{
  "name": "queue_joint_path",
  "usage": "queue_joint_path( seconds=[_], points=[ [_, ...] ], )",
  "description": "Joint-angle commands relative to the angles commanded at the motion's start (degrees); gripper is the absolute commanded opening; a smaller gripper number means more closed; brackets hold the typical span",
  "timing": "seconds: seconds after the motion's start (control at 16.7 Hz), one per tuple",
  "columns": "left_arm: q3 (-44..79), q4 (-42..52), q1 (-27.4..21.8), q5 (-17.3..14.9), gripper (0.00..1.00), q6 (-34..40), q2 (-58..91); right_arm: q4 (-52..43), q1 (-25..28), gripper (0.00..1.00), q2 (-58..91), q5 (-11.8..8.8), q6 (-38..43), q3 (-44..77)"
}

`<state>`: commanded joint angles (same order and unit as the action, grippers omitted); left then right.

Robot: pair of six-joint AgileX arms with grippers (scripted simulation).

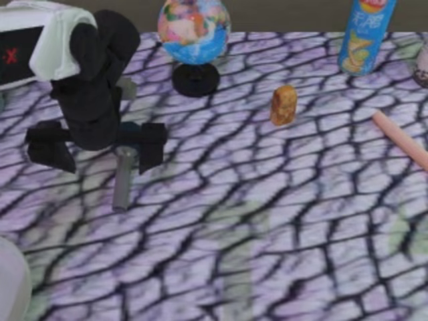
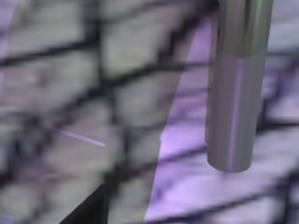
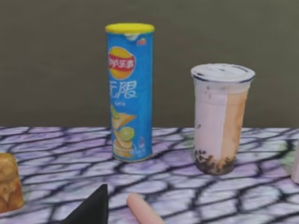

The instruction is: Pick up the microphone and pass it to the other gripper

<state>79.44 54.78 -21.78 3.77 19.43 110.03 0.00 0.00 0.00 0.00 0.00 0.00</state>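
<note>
Left arm (image 1: pixel 90 80): black, reaching down over the left part of the table (image 1: pixel 267 221).

Left gripper (image 1: pixel 100 144): fingers spread wide, one dark finger (image 1: pixel 50 147) out to the left, the other (image 1: pixel 152 144) to the right. Nothing pinched; there is a gap between each finger and the mic.

Mic (image 1: pixel 124 177): lies on the table directly under the left gripper, between its fingers. The grey handle runs out from below the gripper toward the near edge; the dark head is mostly hidden beneath the wrist. In the left wrist view the handle (image 2: pixel 236 93) shows as a metallic cylinder close to the camera, over the purple cracked pattern.

Globe (image 1: pixel 194 30): on a black round base (image 1: pixel 196 79), behind and to the right of the left gripper, well apart.

Figurine (image 1: pixel 283 104): orange-brown, upright, farther right of the gripper, past the globe.

Can (image 1: pixel 366 33): blue with a yellow lid, upright at the far right. The right wrist view shows it (image 3: pixel 129 91) beside a lidded cup (image 3: pixel 219 119) of pinkish drink.

Rod (image 1: pixel 401 139): pale pink, lying slanted at the right edge.

Right gripper: only a dark finger tip (image 3: pixel 91 207) shows in the right wrist view; cannot tell whether the fingers are apart or together.
</note>
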Motion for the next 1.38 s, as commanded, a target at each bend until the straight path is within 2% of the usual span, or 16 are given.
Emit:
queue_joint_path(
  seconds=[0.36,0.78,1.08,1.38],
  points=[
    [-1.3,-2.4,0.3,0.0,1.00,-0.3,1.3,0.0,0.0,1.00,0.0,0.0,0.0,0.0],
    [-7.8,-18.7,1.1,-0.2,1.00,-1.2,10.5,0.0,0.0,1.00,0.0,0.0,0.0,0.0],
    [-8.3,-19.7,1.1,-0.2,1.00,-1.3,11.3,0.0,0.0,1.00,0.0,0.0,0.0,0.0],
    [-8.3,-19.7,1.1,-0.2,0.62,-1.3,11.3,0.0,0.0,1.00,0.0,0.0,0.0,0.0]
  ],
)
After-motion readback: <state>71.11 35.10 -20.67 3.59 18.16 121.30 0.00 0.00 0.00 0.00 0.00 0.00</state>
